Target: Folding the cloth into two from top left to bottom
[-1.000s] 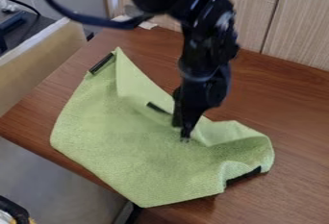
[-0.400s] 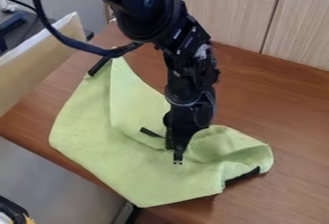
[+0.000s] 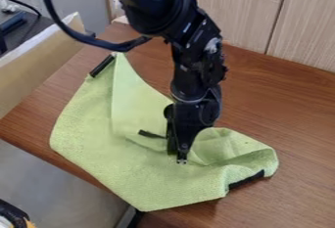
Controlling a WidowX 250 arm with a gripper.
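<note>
Across the brown wood-grained tabletop (image 3: pixel 281 100) lies the light-green fabric cloth (image 3: pixel 124 168), creased, its right end buckled. We judge the fold partway: next we should draw the top flap nearer the bottom edge. The black robot gripper (image 3: pixel 177 157), over the cloth's middle, has clenched jaws.

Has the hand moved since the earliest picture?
Yes: the hand is lower in the view, nearer the lower-left edge of the wooden table.
</note>
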